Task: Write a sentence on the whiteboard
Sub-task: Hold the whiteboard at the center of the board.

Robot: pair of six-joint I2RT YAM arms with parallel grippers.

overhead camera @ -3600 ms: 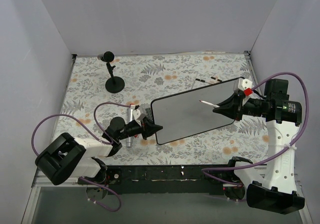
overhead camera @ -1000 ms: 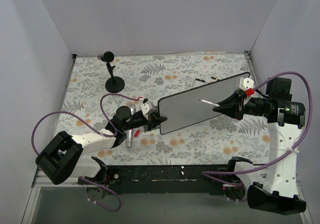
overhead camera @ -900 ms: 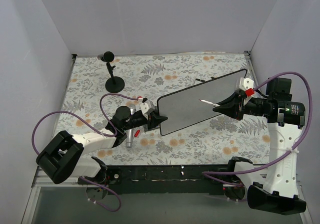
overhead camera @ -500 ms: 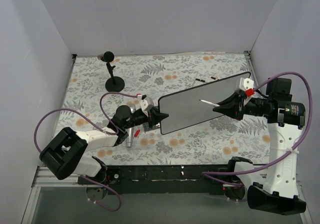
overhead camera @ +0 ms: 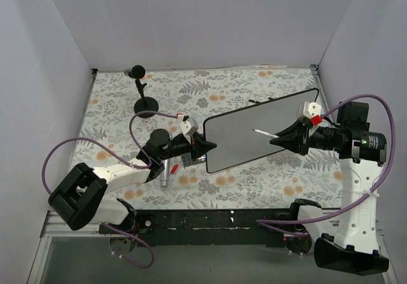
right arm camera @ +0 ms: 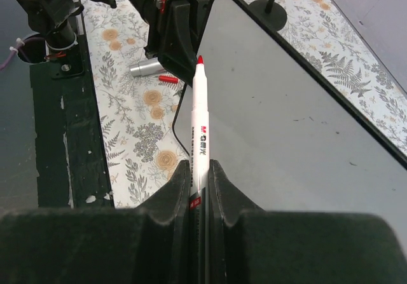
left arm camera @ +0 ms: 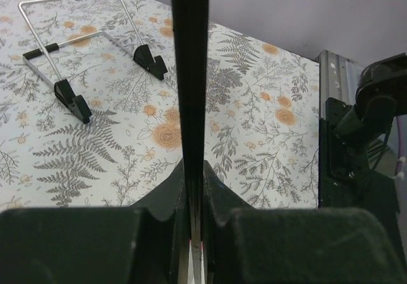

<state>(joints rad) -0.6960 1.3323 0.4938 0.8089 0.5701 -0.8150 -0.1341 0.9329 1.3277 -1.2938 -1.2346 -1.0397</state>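
Right tool aims marker at tilted whiteboard.

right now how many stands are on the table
2. A black round-base stand sits toward the far left of the table; a wire easel stand sits beyond the whiteboard, mostly hidden from the top camera. No others show.

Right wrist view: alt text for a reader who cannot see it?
The right gripper clamps a white, red-tipped marker pointing over the whiteboard, which shows no writing. The left gripper grips the board's far end; a red cap and silver cylinder lie on the floral table.
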